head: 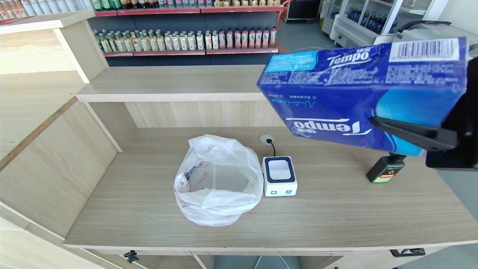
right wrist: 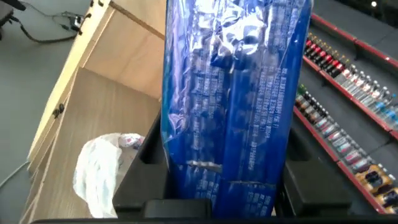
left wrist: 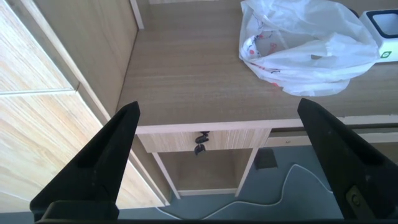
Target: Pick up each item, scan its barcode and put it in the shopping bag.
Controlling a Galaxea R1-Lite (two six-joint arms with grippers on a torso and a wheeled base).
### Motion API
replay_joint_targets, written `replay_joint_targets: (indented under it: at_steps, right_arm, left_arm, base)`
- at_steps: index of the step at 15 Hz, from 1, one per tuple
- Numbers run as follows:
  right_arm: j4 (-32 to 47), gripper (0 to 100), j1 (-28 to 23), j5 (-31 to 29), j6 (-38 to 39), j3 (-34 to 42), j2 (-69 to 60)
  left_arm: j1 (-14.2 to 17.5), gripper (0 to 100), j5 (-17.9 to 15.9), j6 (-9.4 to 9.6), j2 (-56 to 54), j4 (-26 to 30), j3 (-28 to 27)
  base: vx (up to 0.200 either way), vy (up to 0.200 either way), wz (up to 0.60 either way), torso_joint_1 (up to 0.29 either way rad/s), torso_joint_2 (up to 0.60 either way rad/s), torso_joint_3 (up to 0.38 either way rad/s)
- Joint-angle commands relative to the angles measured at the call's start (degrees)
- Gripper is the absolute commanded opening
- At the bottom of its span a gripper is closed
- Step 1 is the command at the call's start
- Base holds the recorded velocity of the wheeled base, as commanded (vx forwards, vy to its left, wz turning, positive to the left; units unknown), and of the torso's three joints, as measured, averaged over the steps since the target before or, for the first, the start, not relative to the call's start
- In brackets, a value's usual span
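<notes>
Tissue pack [head: 358, 101] clamped in right tool [right wrist: 224, 186], up above desk [head: 336, 216], left tool [left wrist: 217, 134] spread wide near desk's front edge, bag [head: 218, 179] just beside scanner [head: 279, 175]

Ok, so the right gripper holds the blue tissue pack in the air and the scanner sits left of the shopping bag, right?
Not quite: the head view shows the scanner on the right of the shopping bag, close beside it. The right gripper does hold the blue tissue pack in the air.
</notes>
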Motion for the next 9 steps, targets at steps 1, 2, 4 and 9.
replay_joint_targets:
  at_steps: [1,2,4,9]
  right_arm:
    - [4.04,0,2.04,-4.53,5.79,-5.19,-1.63]
    - [3.86,0,2.22,-6.55,10.37,-5.1,-1.54]
    - [4.04,0,2.57,-14.9,21.35,-5.63,-0.84]
    - [10.98,0,5.56,-32.22,42.01,-5.63,0.04]
  left_arm:
    - [0.01,100,0.01,0.01,0.0,-0.03,0.0]
    - [0.01,100,0.01,0.01,0.0,-0.03,0.0]
    - [0.01,100,0.01,0.01,0.0,-0.03,0.0]
    - [0.01,100,0.01,0.01,0.0,-0.03,0.0]
  base:
    - [0.0,0.0,0.0,0.0,0.0,0.0]
    - [0.0,0.0,0.0,0.0,0.0,0.0]
    - [0.0,0.0,0.0,0.0,0.0,0.0]
    - [0.0,0.0,0.0,0.0,0.0,0.0]
